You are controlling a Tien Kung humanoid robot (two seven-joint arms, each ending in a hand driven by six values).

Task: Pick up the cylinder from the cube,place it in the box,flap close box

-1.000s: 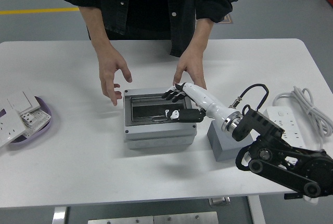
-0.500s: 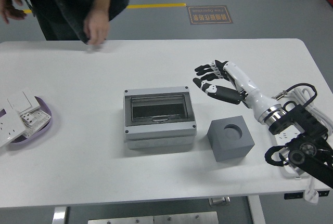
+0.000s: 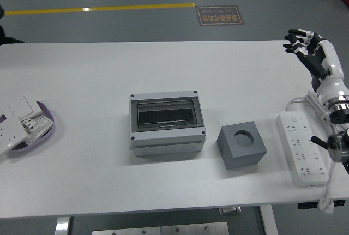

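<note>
Right hand: we see it up at the worktop's far right, fingers loose, holding nothing.
Cube: its round hole is bare.
Box: flap down; left of the cube.
Cylinder: we cannot see it.

Illumination: bright and even, diffuse, apparently from overhead.
Glare: mild sheen lay on the white table; a faint reflection showed on the clear lid of the box.
Shadows: soft, short ones lay under the box and the cube, on their near sides.
Focus: sharp at centre; the fingers of the right hand were slightly soft.
Distortion: slight bowing of the table's edges.
</note>
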